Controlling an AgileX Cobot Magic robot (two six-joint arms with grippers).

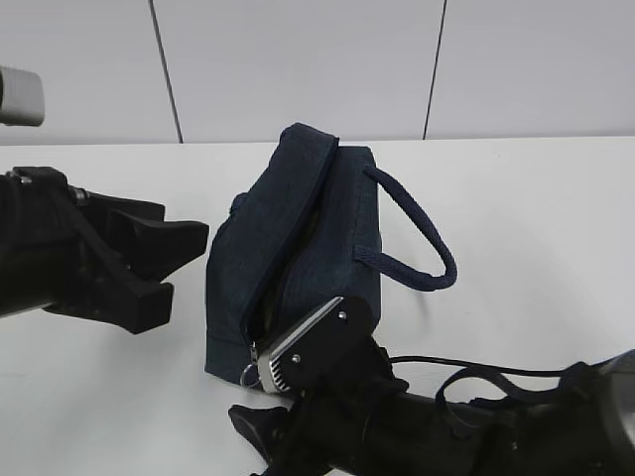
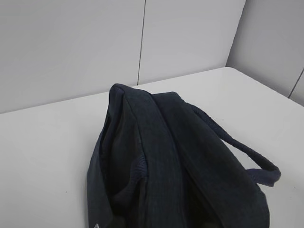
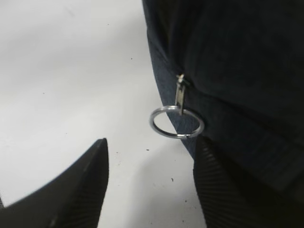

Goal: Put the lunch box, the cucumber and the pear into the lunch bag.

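The dark navy lunch bag (image 1: 327, 238) lies mid-table with its loop handle (image 1: 422, 238) to the right. Its zipper line runs from the far top down to the silver ring pull (image 1: 250, 373) at the near lower corner. My right gripper (image 1: 256, 397) is open at that corner. In the right wrist view the ring pull (image 3: 176, 122) hangs just beyond the open gripper (image 3: 152, 141), close to the right finger (image 3: 213, 180). My left gripper (image 1: 179, 266) is open and empty, left of the bag. The left wrist view shows only the bag (image 2: 161, 161). The lunch box, cucumber and pear are out of view.
The white table (image 1: 536, 218) reaches back to a pale panelled wall. A black cable (image 1: 466, 369) trails along the right arm near the bag's front.
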